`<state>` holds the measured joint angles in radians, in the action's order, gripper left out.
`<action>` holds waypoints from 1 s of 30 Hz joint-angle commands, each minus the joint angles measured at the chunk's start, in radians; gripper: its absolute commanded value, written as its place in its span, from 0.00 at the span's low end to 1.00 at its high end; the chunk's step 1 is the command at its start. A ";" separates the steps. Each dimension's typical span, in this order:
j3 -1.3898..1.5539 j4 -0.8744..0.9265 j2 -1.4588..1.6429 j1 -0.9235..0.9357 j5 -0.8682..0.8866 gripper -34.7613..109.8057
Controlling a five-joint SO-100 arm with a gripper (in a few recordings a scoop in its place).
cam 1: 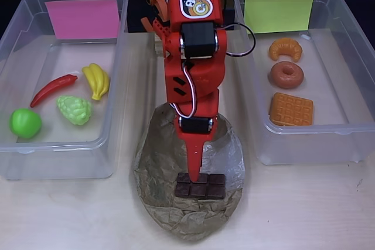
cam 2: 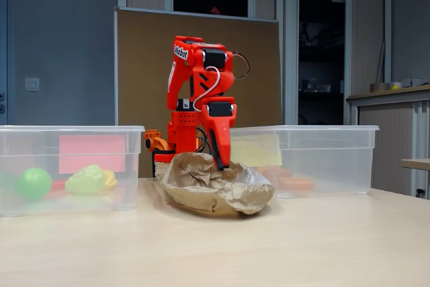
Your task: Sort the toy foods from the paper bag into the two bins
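Note:
The crumpled brown paper bag (cam 1: 187,215) (cam 2: 215,189) lies at the table's front middle. A dark chocolate bar (cam 1: 201,187) rests flat inside it. My red gripper (cam 1: 194,174) points down into the bag, its tip at the bar's far edge; from above the fingers show as one narrow spike, so the gap between them is not visible. In the fixed view the gripper (cam 2: 220,159) dips behind the bag's rim. The pink-sheet bin (cam 1: 114,86) (cam 2: 127,166) holds bananas (cam 1: 97,80), a red chili (cam 1: 53,89), grapes (cam 1: 75,109) and a green apple (cam 1: 25,123). The yellow-green-sheet bin (cam 1: 258,98) (cam 2: 349,159) holds a croissant (cam 1: 285,49), donut (cam 1: 286,75) and waffle (cam 1: 290,109).
The two bins flank the arm's base (cam 1: 170,45), with narrow strips of bare table between each bin and the bag. A brown board (cam 2: 141,72) stands behind the table. Open tabletop (cam 2: 215,253) lies in front of the bag.

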<state>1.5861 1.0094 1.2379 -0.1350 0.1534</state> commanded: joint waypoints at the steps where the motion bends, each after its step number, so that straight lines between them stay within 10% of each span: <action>1: -0.029 -0.084 -0.005 -0.018 0.149 0.41; 30: -0.218 0.021 -0.170 -0.046 -0.018 0.31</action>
<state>1.3975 1.0094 1.0354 -0.1641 0.1135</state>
